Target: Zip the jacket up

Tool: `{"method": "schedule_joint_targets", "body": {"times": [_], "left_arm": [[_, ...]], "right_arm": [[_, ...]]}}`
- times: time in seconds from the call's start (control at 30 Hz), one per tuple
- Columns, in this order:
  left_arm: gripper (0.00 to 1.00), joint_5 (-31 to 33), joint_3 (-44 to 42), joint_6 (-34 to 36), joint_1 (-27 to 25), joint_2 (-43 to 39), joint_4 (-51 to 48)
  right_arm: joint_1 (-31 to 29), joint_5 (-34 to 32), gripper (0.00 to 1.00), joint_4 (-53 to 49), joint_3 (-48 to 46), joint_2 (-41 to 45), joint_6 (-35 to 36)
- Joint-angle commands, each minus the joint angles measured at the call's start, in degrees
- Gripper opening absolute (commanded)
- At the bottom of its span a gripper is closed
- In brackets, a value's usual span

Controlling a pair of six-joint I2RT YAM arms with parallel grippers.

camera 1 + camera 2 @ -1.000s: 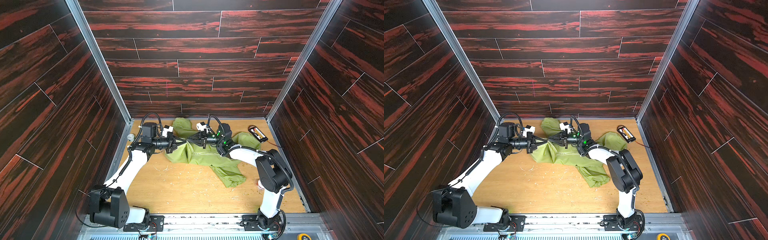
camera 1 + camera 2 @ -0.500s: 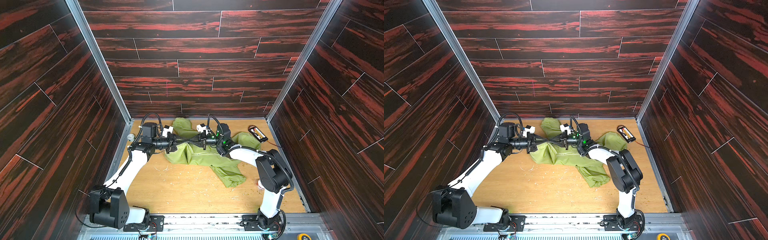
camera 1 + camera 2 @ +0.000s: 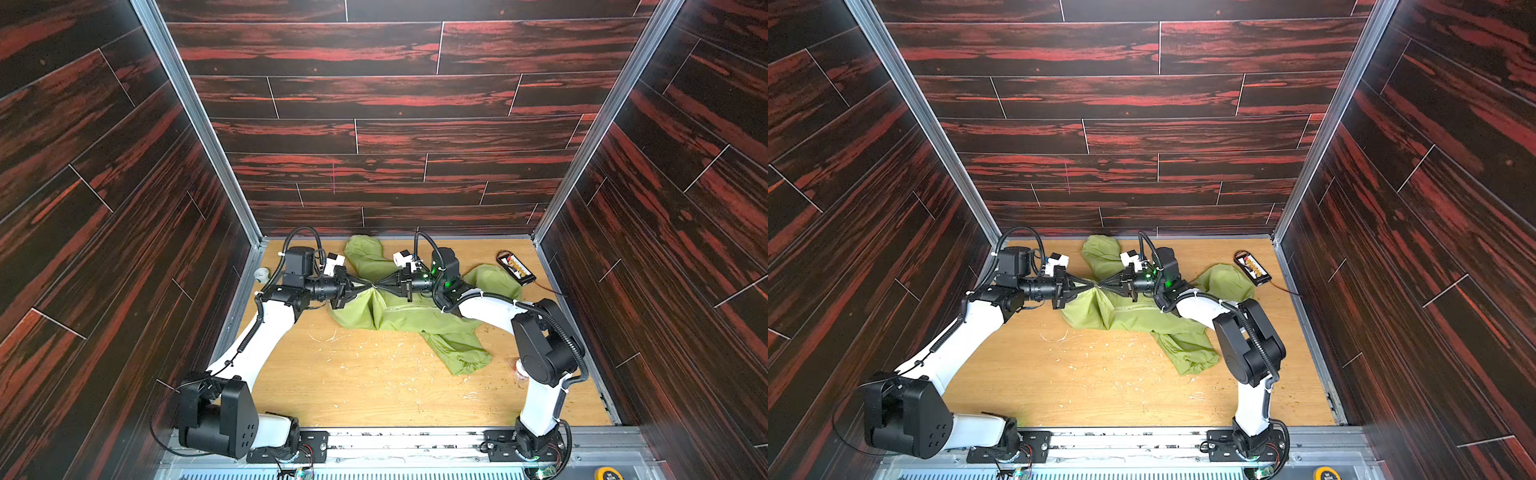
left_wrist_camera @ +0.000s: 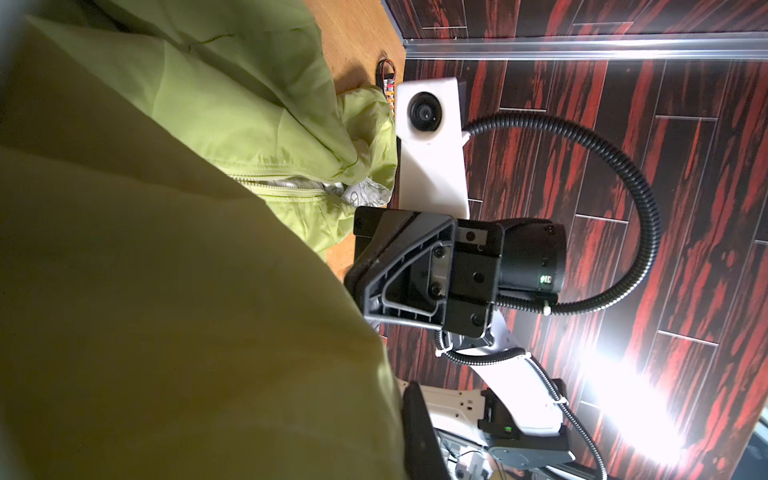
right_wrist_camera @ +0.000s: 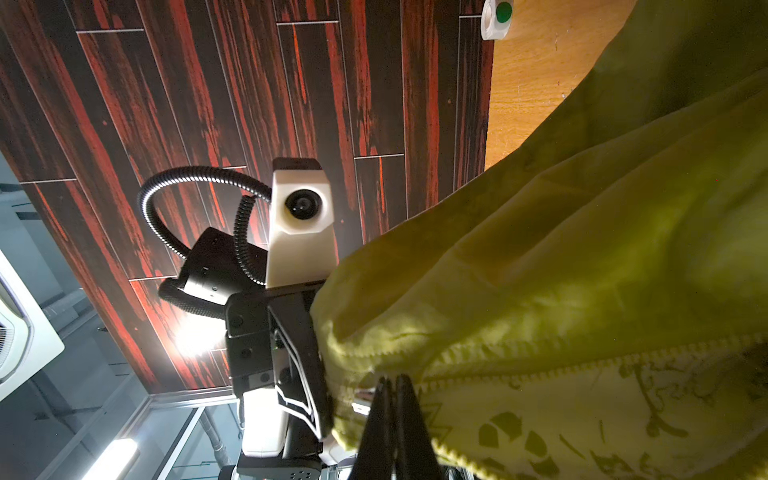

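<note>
Here, lime jacket tented, zipper gaping; left pincer, right pincer both pinching it.

- The jacket lies spread on the far half of the table, between the two arms, with one sleeve trailing toward the near right.
- The left gripper and the right gripper meet tip to tip above the jacket's left end.
- A tape roll sits at the far left edge.
- A small wired box lies far right, beyond the jacket.
</note>
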State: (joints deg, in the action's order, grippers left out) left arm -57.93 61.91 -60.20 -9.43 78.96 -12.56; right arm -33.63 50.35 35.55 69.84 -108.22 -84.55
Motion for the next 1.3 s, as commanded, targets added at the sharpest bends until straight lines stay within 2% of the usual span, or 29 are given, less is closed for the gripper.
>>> {"method": "schedule_joint_targets", "body": {"times": [0.0, 0.1, 0.23, 0.57, 1.27], "left_arm": [[0.00, 0.26, -0.01, 1.86, 0.20, -2.22, -1.27], [0.00, 1.32, 0.57, 4.79, 0.66, -2.83, -5.46], [0.00, 3.92, 1.81, 8.42, 1.69, -3.72, -10.29], [0.00, 13.63, 5.94, 14.81, 2.28, -4.26, -18.31], [0.00, 19.81, 5.95, 15.22, 2.70, -6.53, -18.24]], "right_arm": [[0.55, -0.79, 0.00, -3.68, 0.39, 4.74, 2.56], [1.75, -2.38, 0.00, -9.90, 0.51, 6.79, 6.60], [2.93, -5.60, 0.00, -23.81, 2.58, 9.27, 15.50], [3.16, -9.97, 0.00, -42.72, 10.73, 9.79, 27.80], [3.26, -16.13, 0.00, -59.24, 19.31, 7.96, 37.65]]}}
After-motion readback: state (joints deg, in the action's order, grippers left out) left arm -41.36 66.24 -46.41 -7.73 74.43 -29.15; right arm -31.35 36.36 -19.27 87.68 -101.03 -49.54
